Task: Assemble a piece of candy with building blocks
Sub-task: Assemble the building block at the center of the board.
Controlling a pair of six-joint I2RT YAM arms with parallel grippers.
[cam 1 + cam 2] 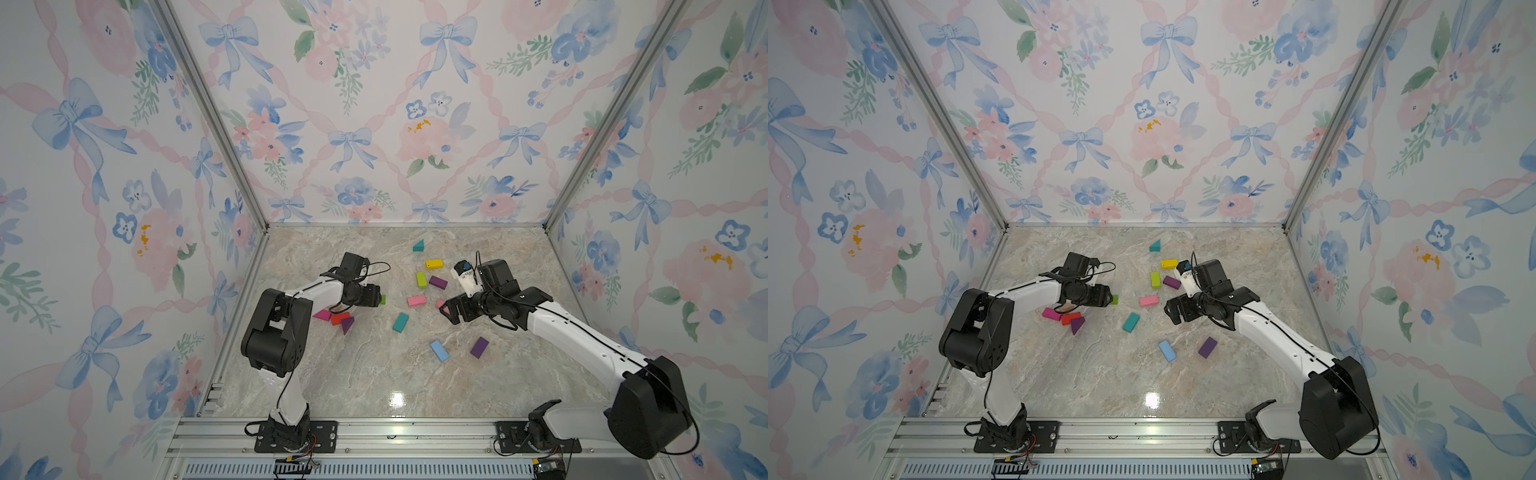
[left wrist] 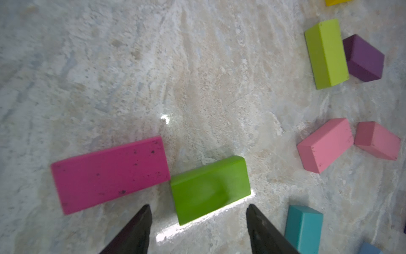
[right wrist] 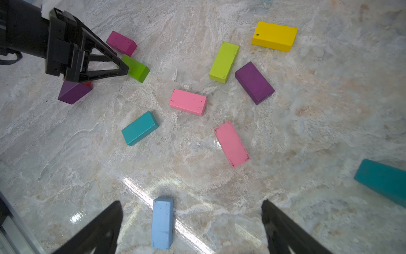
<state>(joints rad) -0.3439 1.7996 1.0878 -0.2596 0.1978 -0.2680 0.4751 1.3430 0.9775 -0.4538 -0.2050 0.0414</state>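
Observation:
The building blocks lie scattered on the marble table (image 1: 374,374). My left gripper (image 2: 199,206) is open, its tips just short of a green brick (image 2: 209,189) that lies beside a magenta brick (image 2: 109,173); neither finger touches the green brick. In a top view this gripper (image 1: 376,297) hides most of the green brick (image 1: 382,299). My right gripper (image 3: 191,201) stands wide open above the table, holding nothing, with a light blue brick (image 3: 162,223) lying on the table below it. In a top view the right gripper (image 1: 446,309) hovers by a pink brick (image 1: 440,304).
A teal prism (image 1: 418,246), yellow (image 1: 434,264), lime (image 1: 421,279), purple (image 1: 438,282), pink (image 1: 416,301) and teal (image 1: 400,322) bricks lie mid-table. A red brick (image 1: 340,318) and a purple prism (image 1: 347,324) sit under the left arm. Another purple brick (image 1: 479,347) lies nearer the front.

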